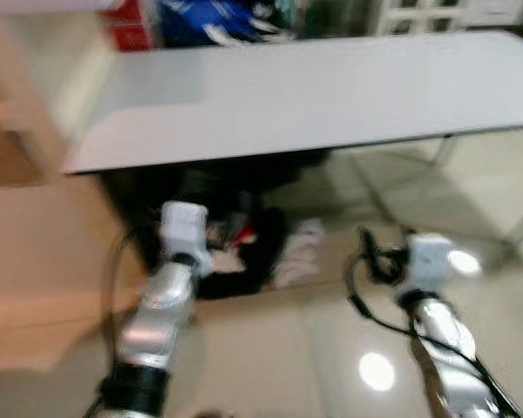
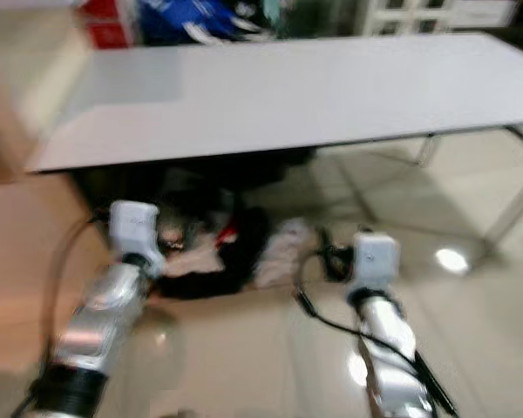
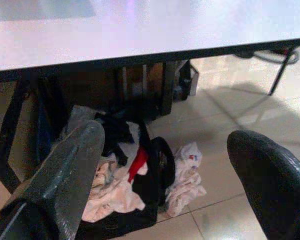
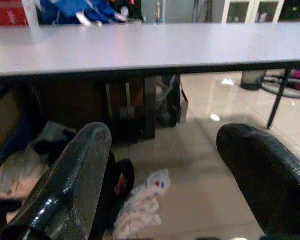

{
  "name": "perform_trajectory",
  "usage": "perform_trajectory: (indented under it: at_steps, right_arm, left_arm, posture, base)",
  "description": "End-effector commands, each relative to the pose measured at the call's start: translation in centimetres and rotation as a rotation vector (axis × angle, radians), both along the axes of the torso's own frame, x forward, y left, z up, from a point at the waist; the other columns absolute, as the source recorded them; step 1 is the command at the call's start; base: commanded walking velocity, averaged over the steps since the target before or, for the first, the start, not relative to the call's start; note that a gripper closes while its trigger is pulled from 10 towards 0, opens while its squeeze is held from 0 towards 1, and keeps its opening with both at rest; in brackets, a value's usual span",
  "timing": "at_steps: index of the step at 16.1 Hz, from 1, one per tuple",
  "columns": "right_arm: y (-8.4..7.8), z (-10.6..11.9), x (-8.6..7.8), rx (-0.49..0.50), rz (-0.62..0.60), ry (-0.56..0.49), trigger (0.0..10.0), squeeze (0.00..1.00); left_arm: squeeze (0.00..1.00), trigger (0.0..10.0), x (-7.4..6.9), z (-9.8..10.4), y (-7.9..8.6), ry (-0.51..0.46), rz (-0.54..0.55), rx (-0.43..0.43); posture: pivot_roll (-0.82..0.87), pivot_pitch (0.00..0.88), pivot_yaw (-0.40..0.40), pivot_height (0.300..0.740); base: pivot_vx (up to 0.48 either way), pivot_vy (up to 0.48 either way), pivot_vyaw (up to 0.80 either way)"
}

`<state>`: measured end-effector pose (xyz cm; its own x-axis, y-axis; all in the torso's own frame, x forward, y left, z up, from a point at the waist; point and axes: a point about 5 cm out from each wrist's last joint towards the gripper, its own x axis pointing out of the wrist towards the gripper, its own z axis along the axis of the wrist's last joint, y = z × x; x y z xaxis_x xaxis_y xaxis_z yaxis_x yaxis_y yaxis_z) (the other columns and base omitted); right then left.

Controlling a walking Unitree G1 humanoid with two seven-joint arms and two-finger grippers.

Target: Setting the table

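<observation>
2 hands, left hand point(image 3: 165, 185) and right hand point(image 4: 162, 185), gape wide, holding nothing, before a bare white table point(image 1: 314, 91) over glossy tiles point(image 1: 270, 348).

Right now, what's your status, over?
Left gripper open, right gripper open, both holding nothing. Table ahead. Pile of clothes on floor beneath it.

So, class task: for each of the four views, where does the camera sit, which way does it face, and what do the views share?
Left eye view: on the head, facing forward and down at the long white table; both silver arms show.
Right eye view: beside it, same scene.
Left wrist view: along the open left gripper toward the heap of clothes under the table.
Right wrist view: along the open right gripper, level with the table edge.
All share table and heap.
</observation>
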<state>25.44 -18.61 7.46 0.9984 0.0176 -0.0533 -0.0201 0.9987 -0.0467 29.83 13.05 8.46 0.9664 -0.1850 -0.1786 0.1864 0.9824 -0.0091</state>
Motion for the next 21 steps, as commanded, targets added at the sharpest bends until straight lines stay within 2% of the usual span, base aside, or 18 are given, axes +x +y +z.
perform_trajectory:
  at_steps: [1,5,14,17,18,19,21]
  right_arm:
    - [0.53,0.48,0.28,0.005,0.015,-0.023,10.0,0.00]
    - [0.53,0.47,0.32,-0.004,0.014,-0.021,10.0,0.00]
    - [0.63,0.39,0.45,-0.010,0.015,-0.021,10.0,0.00]
    - [0.17,1.06,0.63,-0.051,-0.031,-0.068,10.0,0.00]
    - [0.08,1.08,0.71,-0.049,-0.041,-0.068,10.0,0.56]
    - [-0.10,1.02,0.85,-0.055,-0.062,-0.060,10.0,1.00]
    - [-0.03,0.77,0.97,-0.082,-0.054,-0.045,10.0,1.00]
  left_arm:
    - [0.00,10.0,0.25,0.33,0.72,-0.015,0.020,0.036]
    - [0.00,10.0,0.24,0.29,0.67,-0.013,0.015,0.042]
    - [0.00,10.0,0.01,0.17,0.46,-0.021,-0.009,0.050]
    - [0.00,10.0,-0.01,0.40,0.75,-0.045,-0.004,0.061]
    - [0.00,10.0,-0.02,0.48,0.69,-0.051,-0.009,0.067]
    - [0.00,10.0,-0.03,0.59,0.61,-0.056,-0.015,0.074]
    - [0.00,10.0,-0.03,0.66,0.55,-0.060,-0.020,0.078]
  posture:
    - [0.00,0.000,-0.012,0.740]
    - [0.00,0.000,-0.014,0.740]
    - [0.01,0.000,-0.019,0.740]
    - [0.02,0.000,-0.019,0.740]
    - [0.02,0.000,-0.018,0.740]
    - [0.02,0.000,-0.016,0.740]
    - [0.02,0.000,-0.016,0.740]
  base:
    - [0.000,0.480,0.00]
    - [0.000,0.480,0.80]
    - [0.000,0.480,0.00]
    - [0.000,0.000,0.00]
    - [0.000,0.000,0.00]
    - [0.000,0.000,0.00]
    - [0.000,0.000,0.00]
